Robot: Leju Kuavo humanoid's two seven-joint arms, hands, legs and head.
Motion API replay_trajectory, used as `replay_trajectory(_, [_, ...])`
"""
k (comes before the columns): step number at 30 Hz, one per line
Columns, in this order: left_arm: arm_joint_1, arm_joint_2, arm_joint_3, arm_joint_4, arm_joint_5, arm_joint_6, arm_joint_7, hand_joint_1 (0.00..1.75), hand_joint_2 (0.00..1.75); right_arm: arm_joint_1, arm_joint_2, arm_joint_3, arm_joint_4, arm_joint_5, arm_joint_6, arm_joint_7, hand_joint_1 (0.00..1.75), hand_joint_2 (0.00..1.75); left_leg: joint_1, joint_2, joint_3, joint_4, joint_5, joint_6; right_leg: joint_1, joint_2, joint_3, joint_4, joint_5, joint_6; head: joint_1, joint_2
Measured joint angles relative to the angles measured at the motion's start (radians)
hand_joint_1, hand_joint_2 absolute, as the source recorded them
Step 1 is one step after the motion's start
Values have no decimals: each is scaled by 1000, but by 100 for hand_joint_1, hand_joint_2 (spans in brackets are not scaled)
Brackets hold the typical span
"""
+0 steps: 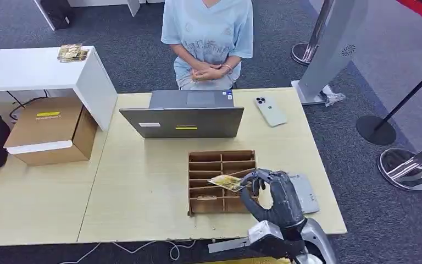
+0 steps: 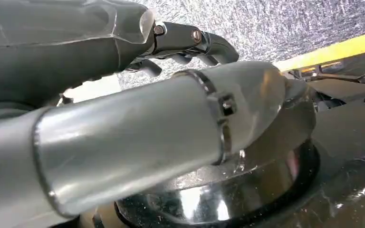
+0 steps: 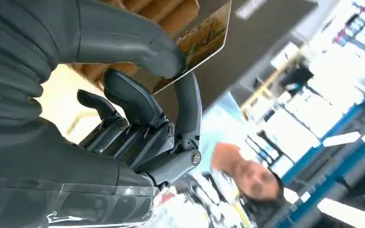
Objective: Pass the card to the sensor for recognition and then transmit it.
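My right hand (image 1: 272, 193) pinches a yellow-green picture card (image 1: 226, 182) between thumb and a finger, holding it above the brown cardboard divider box (image 1: 220, 159). The right wrist view shows the same card (image 3: 204, 40) clamped under the thick thumb, with my right hand (image 3: 138, 90) wrapped below it. A flat grey sensor pad (image 1: 306, 192) lies on the table just right of the hand. My left hand (image 2: 185, 45) hangs beside the robot's body with its fingers curled and nothing in them.
A grey laptop (image 1: 184, 118) stands behind the box, a white phone (image 1: 270, 111) to its right. A person in a light blue shirt (image 1: 206, 33) sits across the table. A cardboard carton (image 1: 52, 129) and white shelf (image 1: 38, 69) stand at left; stanchion bases (image 1: 406, 168) at right.
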State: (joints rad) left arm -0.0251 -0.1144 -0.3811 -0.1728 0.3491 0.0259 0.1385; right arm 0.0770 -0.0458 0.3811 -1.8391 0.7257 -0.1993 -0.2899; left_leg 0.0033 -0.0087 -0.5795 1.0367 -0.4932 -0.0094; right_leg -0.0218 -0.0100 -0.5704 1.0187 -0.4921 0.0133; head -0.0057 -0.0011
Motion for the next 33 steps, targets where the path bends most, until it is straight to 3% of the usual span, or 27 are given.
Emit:
replay_trajectory(2, [0, 0, -2, 0, 0, 0, 1, 0, 0, -27, 0, 0, -1, 75, -74, 4, 175, 175, 0, 0, 0, 0, 0, 0, 0, 0, 0, 0, 0, 0, 0, 0])
replay_trajectory(5, [-2, 0, -11, 0, 0, -1, -7, 0, 0, -105, 0, 3, 14, 256, -220, 72, 175, 175, 0, 1, 0, 0, 0, 0, 0, 1, 0, 0, 1, 0, 0, 0])
replay_trajectory(9, [-2, 2, -25, 0, 1, -2, -16, 0, 0, -221, -2, 9, 69, 412, -308, 142, 175, 175, 0, 1, 1, 0, 1, 0, 0, 1, 0, 0, 1, 0, 0, 0])
replay_trajectory(14, [-2, 2, -48, 0, 79, -2, -22, 0, 0, -397, -5, 30, 178, 569, -357, 223, 175, 175, 0, 2, 1, 0, 1, -1, 0, 3, 0, 1, 2, 0, 0, 0])
replay_trajectory(17, [-1, 2, -52, 0, 101, -3, -25, 0, 0, -503, -6, 47, 242, 615, -361, 257, 175, 175, 0, 1, 0, 0, 2, 0, 0, 1, 0, 1, 2, 0, 0, 0])
replay_trajectory(22, [-3, 3, -62, 0, 101, -5, -28, 0, 0, -705, -5, 85, 402, 616, -308, 302, 175, 175, 0, 2, 0, 0, 3, -1, 0, 2, -1, 1, 3, -1, 0, 0])
replay_trajectory(25, [-4, 5, -70, 0, 101, -9, -28, 0, 0, -848, 12, 100, 567, 593, -236, 337, 175, 175, 0, 3, 0, 0, 3, -1, 0, 3, -1, 2, 4, -1, -1, 0])
replay_trajectory(31, [-7, 3, -77, 0, 100, -23, -27, 0, 0, -1091, 65, 102, 891, 558, -187, 357, 175, 175, 0, 3, -1, 1, 4, 0, 0, 2, -1, 2, 4, -1, -1, 0])
replay_trajectory(33, [-7, 3, -77, 0, 100, -23, -26, 0, 0, -1161, 93, 102, 1005, 537, -141, 370, 175, 175, 1, 3, -1, 1, 4, 0, 1, 2, -1, 2, 4, -2, 0, 0])
